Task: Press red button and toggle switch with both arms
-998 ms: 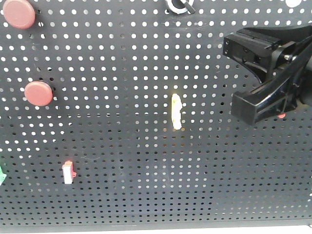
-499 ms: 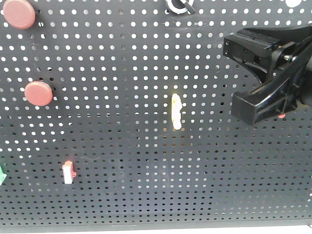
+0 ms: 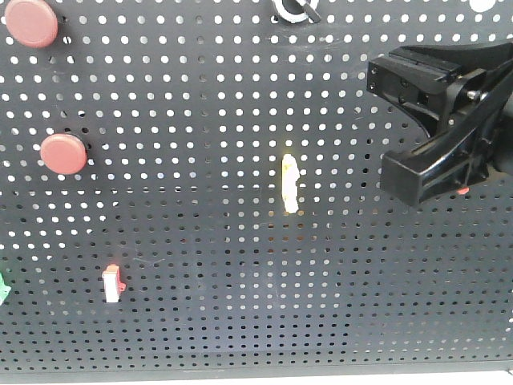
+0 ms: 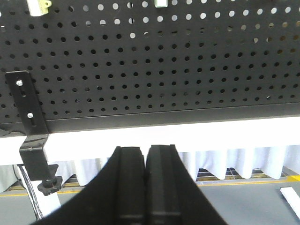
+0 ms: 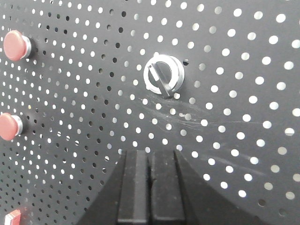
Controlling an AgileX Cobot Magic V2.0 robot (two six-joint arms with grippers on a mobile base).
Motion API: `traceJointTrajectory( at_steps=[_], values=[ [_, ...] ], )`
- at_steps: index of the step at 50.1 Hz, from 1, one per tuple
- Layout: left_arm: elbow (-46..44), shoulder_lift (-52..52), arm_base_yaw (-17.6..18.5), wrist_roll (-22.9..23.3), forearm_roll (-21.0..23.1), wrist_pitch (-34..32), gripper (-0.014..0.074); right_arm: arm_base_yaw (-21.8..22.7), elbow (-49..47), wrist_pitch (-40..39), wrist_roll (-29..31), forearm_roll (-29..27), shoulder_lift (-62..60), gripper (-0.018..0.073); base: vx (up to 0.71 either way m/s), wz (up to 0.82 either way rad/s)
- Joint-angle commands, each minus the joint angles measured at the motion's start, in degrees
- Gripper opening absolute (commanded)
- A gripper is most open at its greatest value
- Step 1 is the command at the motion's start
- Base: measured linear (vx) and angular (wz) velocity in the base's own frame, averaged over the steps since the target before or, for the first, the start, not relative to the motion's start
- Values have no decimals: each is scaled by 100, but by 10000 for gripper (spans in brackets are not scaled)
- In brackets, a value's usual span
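Note:
Two round red buttons (image 3: 30, 22) (image 3: 63, 154) sit at the left of the black pegboard (image 3: 200, 241); both also show in the right wrist view (image 5: 16, 45) (image 5: 8, 126). A small bit of the red toggle switch (image 3: 463, 191) peeks out from behind my right gripper (image 3: 402, 178), which is at the board's right side. In the right wrist view the right gripper (image 5: 151, 157) is shut and empty, close to the board below a silver rotary knob (image 5: 163, 74). My left gripper (image 4: 146, 152) is shut and empty, below the pegboard's lower edge.
A pale yellow slim switch (image 3: 290, 184) is at the board's middle. A red-and-white switch (image 3: 112, 284) is at the lower left. The rotary knob (image 3: 295, 8) is at the top edge. A black bracket (image 4: 28, 112) hangs under the board's left, over white cloth (image 4: 225, 159).

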State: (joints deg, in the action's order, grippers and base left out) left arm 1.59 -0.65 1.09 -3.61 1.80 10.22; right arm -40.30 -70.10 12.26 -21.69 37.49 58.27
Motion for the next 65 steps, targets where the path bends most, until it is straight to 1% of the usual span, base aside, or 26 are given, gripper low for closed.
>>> traceJointTrajectory(
  at_steps=[1, 3, 7, 10, 12, 15, 19, 21, 25, 28, 34, 40, 48, 54, 59, 61, 64, 65],
  values=[
    [199, -96, 9, 3, 52, -441, 1, -8, -145, -252, 74, 150, -96, 0, 0, 0],
    [199, -96, 9, 3, 52, -441, 1, -2, -145, -151, 96, 135, -170, 0, 0, 0],
    [199, -96, 9, 3, 52, -441, 1, -2, -145, 345, 301, 39, -343, 0, 0, 0],
    [199, -96, 9, 3, 52, -441, 1, 21, -145, 716, 518, -174, -527, 0, 0, 0],
    [199, -96, 9, 3, 52, -441, 1, 159, -128, 931, 681, -402, -621, 0, 0, 0],
    [199, -96, 9, 3, 52, -441, 1, 591, 17, 942, 887, -902, -851, 0, 0, 0],
    [199, -96, 9, 3, 52, -441, 1, 1250, 465, 644, 1217, -1515, -1235, 0, 0, 0],
    [199, -96, 9, 3, 52, -441, 1, 1726, 861, 414, 1398, -1803, -1486, 0, 0, 0],
    [199, -96, 9, 3, 52, -441, 1, 2407, 1499, -5, 1714, -2217, -1987, 0, 0, 0],
    [199, -96, 9, 3, 52, -441, 1, 2836, 2098, -269, 1954, -2438, -2395, 0, 0, 0],
    [199, -96, 9, 3, 52, -441, 1, 3437, 3197, -703, 2207, -2774, -3112, 0, 0, 0],
    [199, -96, 9, 3, 52, -441, 1, 3597, 4275, -984, 2262, -2786, -3837, 0, 0, 0],
    [199, -96, 9, 3, 52, -441, 1, 3597, 5533, -1226, 2252, -2792, -4701, 0, 0, 0],
    [199, -96, 9, 3, 52, -441, 1, 3597, 6306, -1192, 2252, -2894, -5448, 0, 0, 0],
    [199, -96, 9, 3, 52, -441, 1, 3604, 6940, -1226, 2252, -3232, -6051, 0, 0, 0],
    [193, -96, 9, 3, 52, -433, 1, 3596, 7293, -1621, 2207, -3491, -5961, 0, 0, 0],
    [193, -97, 9, 3, 52, -420, 1, 3596, 7221, -1086, 2201, -3749, -5954, 0, 0, 0],
    [193, -90, 9, 3, 52, -420, 1, 3596, 7221, -1033, 2219, -3781, -5959, 0, 0, 1]
  ],
)
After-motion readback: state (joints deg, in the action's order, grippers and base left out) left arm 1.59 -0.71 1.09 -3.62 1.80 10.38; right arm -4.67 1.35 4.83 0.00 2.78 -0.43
